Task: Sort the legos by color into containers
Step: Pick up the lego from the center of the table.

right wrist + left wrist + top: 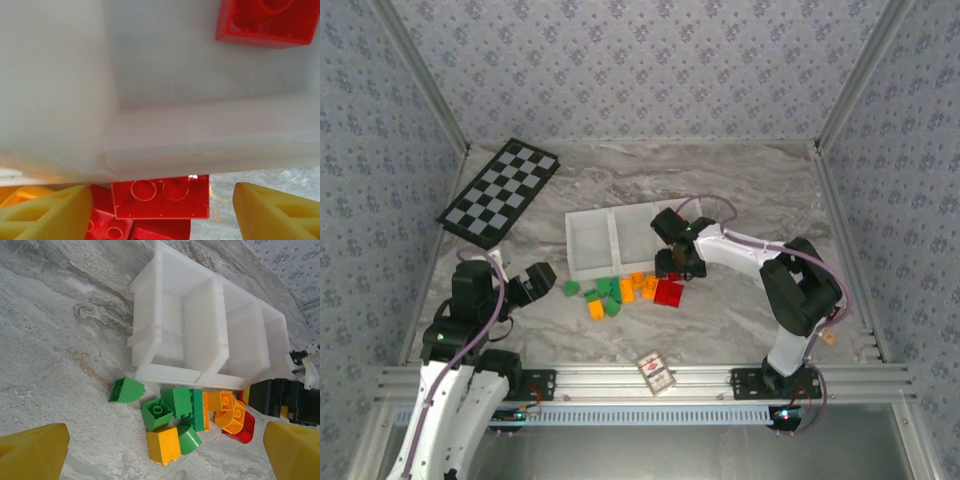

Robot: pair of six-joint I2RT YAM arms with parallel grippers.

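Red lego (160,198) sits btwn my right gripper (161,212) tips, jaws wide, nothing held, just outside the tray (200,135) wall; left gripper (162,452) wide too, empty.

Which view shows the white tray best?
The left wrist view: the tray shows all three compartments, nearly whole. From the top, the right gripper covers its right end. The right wrist sees one corner up close.
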